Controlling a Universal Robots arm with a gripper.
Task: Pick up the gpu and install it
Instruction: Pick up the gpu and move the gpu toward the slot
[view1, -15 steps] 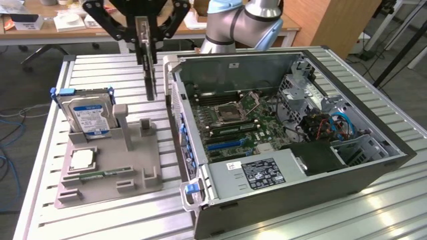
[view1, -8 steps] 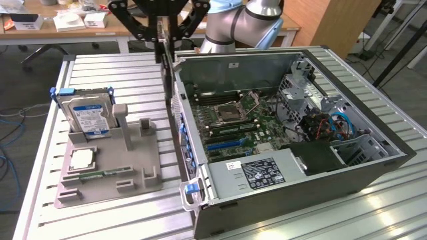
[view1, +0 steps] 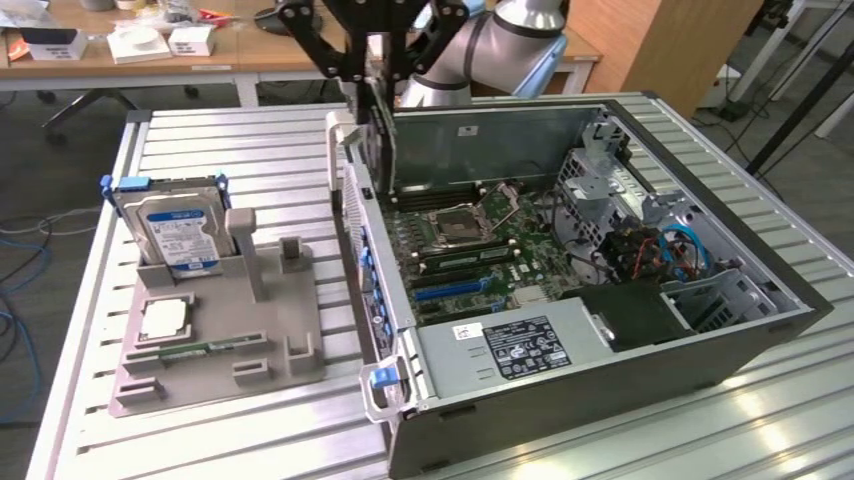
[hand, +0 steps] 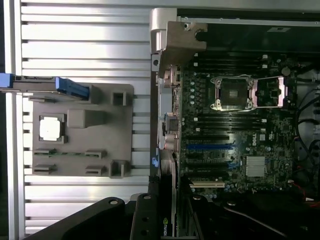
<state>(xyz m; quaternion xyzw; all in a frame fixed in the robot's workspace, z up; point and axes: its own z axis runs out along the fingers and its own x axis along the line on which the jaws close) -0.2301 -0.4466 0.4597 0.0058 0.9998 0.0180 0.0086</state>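
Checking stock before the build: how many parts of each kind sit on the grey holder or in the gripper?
Hard drive: 1
Processor chip: 1
Memory stick: 1
gpu, held by the gripper: 1
Total: 4

I count, by kind | gpu (view1: 383, 145): one | my claw (view1: 378, 85): one | open computer case (view1: 601, 405): one | motherboard (view1: 505, 240): one | processor socket (view1: 461, 215): one | power supply (view1: 521, 345): one | hard drive (view1: 174, 235): one | grey holder tray (view1: 274, 335): one | loose processor chip (view1: 163, 320): one | memory stick (view1: 200, 350): one
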